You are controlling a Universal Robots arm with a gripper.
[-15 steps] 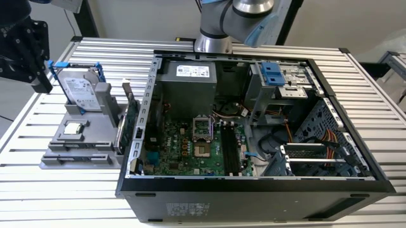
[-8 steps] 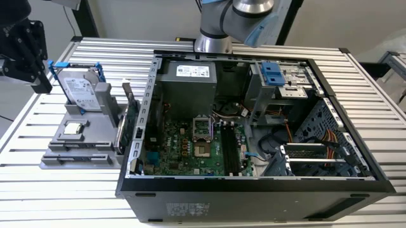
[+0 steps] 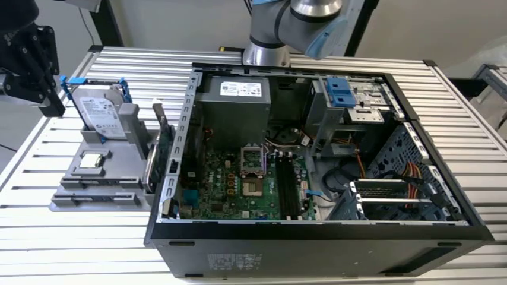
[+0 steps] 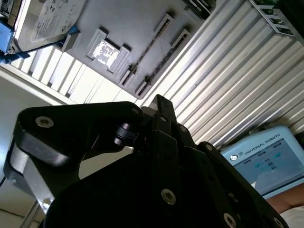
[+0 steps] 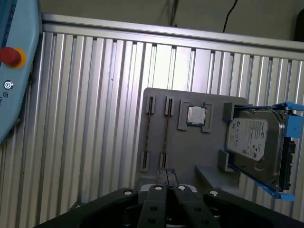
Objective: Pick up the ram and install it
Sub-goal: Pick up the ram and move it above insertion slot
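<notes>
We see the gripper [image 5: 166, 183] with its two black fingers pressed together and nothing between them; the second wrist view shows the same closed tips [image 4: 160, 102]. In the exterior view the gripper [image 3: 49, 98] hangs above the ribbed aluminium table [image 3: 79, 237], off the outer edge of a grey parts holder [image 5: 190, 152].

Nearest the fingertips, in the holder's closest slots, stands the ram [image 5: 166, 135], a thin stick seen edge-on and held between small brackets at each end. A second stick [image 5: 147, 135] stands parallel just beside it. Neither touches the gripper.

A little further along the holder, a square processor chip [image 5: 195, 115] lies flat in its own pocket. Past that, a hard drive [image 5: 256, 142] in a blue frame leans upright in the holder's end cradle.

Beyond the holder, in the exterior view, a green expansion card [image 3: 162, 148] with a metal bracket stands on edge between the holder and the open computer case [image 3: 170, 202]. Inside the case, well away from the gripper, we make out the green motherboard [image 3: 230, 190] with long black memory slots [image 3: 285, 187] and a grey power supply [image 3: 234, 113] at its far end.

On the opposite side of the gripper from the hard drive, a pale blue teach pendant [image 5: 14, 71] with a red button rests at the table's edge.
</notes>
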